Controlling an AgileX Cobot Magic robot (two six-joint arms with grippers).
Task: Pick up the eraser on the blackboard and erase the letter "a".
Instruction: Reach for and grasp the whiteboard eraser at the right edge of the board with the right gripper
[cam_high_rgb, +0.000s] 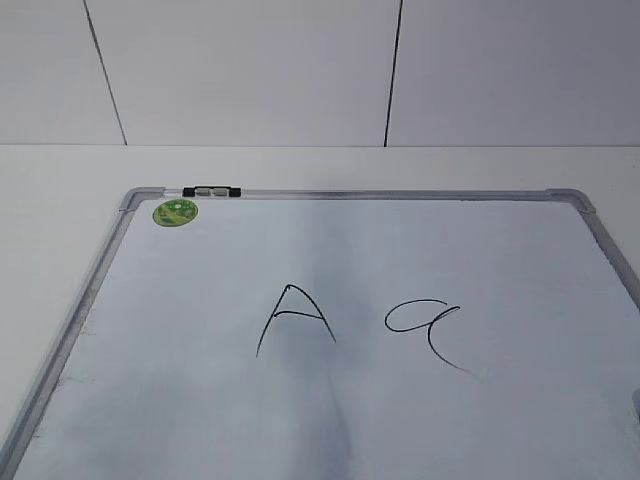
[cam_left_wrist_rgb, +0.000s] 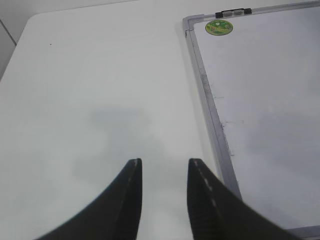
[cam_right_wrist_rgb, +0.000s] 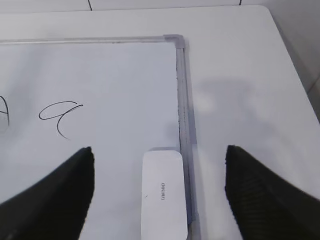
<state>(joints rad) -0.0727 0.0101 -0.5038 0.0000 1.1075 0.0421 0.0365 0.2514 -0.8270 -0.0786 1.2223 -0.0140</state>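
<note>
The right tool (cam_right_wrist_rgb: 159, 192) hangs with its jaws spread wide and nothing in them. The eraser (cam_right_wrist_rgb: 164, 192) lies flat between and just ahead of them, on the blackboard (cam_right_wrist_rgb: 110, 75) hard against its right frame, long axis running straight away from the tool. Its top reads "deli". The letter "a" (cam_right_wrist_rgb: 59, 116) sits ahead to the left, beside a capital "A" (cam_high_rgb: 293, 318). The left tool (cam_left_wrist_rgb: 164, 172), jaws partly apart and empty, hovers over bare table (cam_left_wrist_rgb: 100, 90), so the right arm looks nearer.

Running off the exterior view's lower edge: the blackboard (cam_high_rgb: 420, 250). Getting cropped at the right wrist view's bottom: the eraser (cam_right_wrist_rgb: 163, 195).
</note>
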